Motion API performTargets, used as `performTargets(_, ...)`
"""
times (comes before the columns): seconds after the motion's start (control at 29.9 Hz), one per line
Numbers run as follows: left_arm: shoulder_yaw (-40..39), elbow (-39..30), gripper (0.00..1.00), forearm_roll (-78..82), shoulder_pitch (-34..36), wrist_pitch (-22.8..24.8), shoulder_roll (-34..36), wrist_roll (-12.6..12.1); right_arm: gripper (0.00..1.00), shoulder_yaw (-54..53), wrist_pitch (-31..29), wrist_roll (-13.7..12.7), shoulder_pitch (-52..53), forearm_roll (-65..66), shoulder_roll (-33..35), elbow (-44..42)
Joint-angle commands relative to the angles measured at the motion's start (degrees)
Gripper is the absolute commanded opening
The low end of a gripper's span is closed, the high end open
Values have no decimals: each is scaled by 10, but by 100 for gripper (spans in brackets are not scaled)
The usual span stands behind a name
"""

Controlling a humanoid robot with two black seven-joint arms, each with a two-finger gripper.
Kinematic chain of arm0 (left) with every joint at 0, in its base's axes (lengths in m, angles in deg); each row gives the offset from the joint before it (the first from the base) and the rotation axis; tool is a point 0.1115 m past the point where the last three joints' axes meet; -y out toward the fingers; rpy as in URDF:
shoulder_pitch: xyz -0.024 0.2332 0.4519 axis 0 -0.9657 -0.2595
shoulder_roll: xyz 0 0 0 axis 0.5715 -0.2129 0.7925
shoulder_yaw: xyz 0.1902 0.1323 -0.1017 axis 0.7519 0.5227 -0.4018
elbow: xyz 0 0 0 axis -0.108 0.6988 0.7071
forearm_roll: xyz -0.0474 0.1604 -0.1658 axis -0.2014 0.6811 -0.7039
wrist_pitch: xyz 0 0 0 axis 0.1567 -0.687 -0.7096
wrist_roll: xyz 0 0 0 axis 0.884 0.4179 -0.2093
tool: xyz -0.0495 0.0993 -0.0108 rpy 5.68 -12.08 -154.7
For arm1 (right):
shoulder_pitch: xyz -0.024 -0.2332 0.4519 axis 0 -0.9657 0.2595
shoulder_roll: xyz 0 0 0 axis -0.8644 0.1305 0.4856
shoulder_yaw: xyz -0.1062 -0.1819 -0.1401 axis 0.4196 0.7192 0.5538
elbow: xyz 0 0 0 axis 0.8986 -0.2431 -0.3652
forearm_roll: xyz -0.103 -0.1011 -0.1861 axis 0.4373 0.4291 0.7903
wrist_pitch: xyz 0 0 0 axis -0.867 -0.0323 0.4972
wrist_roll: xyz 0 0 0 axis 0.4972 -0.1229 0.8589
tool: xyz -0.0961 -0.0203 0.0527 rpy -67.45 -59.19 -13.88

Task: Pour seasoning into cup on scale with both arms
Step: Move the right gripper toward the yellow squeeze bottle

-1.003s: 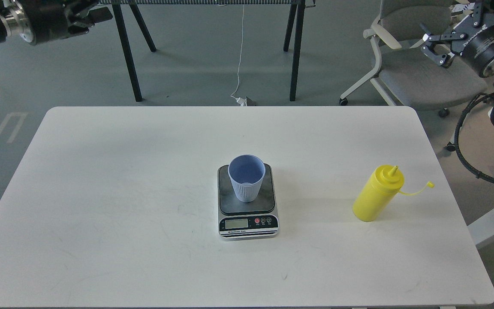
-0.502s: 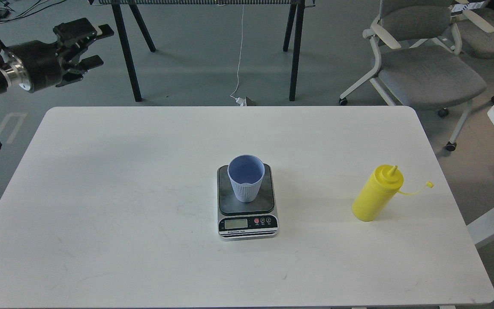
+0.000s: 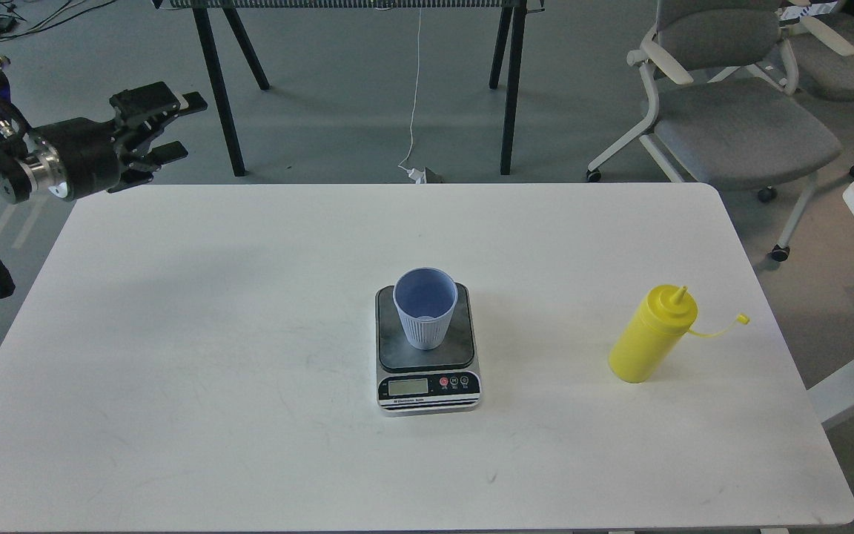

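Clearly nothing is poured yet: the cup (image 3: 426,307) stands on the scale (image 3: 428,348) mid-counter, and the yellow bottle (image 3: 651,334) waits untouched, well apart at the right. The left gripper (image 3: 167,126) hovers far left, jaws apart; the right one is hidden. The scale's small print is unreadable.

A broad white rectangular table with rounded corners (image 3: 212,356) fills most of the view; behind it, black metal trestle legs (image 3: 221,96) stand on the grey floor (image 3: 338,96); a thin white cable (image 3: 415,89) hangs down to a small plug; a grey padded office chair on castors (image 3: 731,119) stands at the far right.
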State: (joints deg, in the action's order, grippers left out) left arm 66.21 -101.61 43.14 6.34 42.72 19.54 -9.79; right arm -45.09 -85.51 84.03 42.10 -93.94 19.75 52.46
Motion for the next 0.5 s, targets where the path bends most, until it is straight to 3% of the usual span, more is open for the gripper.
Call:
performTargets(0.0,0,0,99,0,-8,0,0,0,100,-18,0,4,-87,-5,-3,44)
performTargets(0.3,-1,0,99,-1,-34,0,-3,0,100,-14,0,0,-216,30,-7,70)
performTargets(0.47,0,0,99,-1,-37,0,-6,0,100,-12,0,1,-240,124,-72,69)
